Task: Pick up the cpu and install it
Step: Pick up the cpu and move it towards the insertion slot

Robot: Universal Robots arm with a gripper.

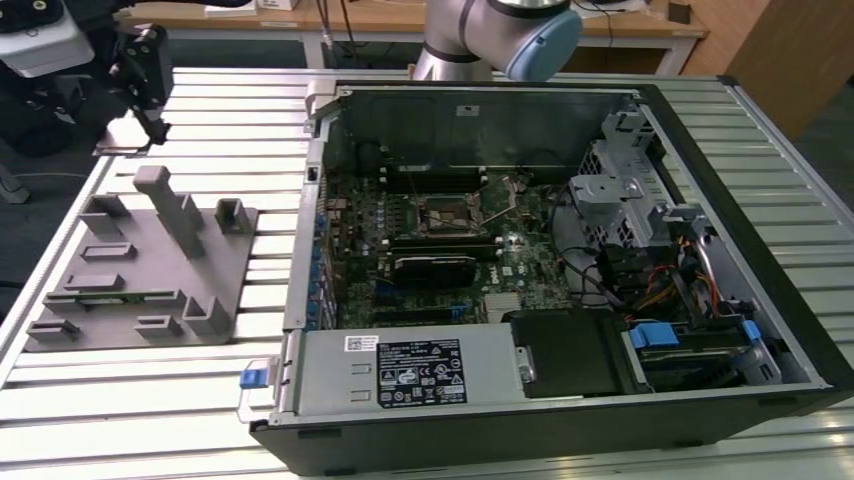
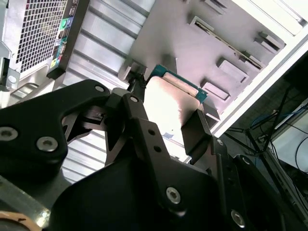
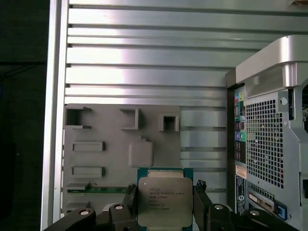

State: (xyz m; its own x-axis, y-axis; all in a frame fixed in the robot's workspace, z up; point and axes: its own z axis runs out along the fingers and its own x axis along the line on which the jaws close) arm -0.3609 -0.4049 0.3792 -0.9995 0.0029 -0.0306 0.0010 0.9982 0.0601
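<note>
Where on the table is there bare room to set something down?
Bare slats lie between the grey holder block and the table's near edge, and beyond the block. The strip between block and computer case is narrow; inside the case is crowded. The gripper holds the cpu.

A robotics lab or workshop: a robot arm (image 1: 497,35) stands at a slatted aluminium bench (image 1: 134,405) bearing an opened PC case (image 1: 467,112) and a grey holder block (image 1: 134,290).

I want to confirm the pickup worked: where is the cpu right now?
In both wrist views the cpu is clamped in the claw, with the grey holder block beneath it, beside the computer case.
</note>
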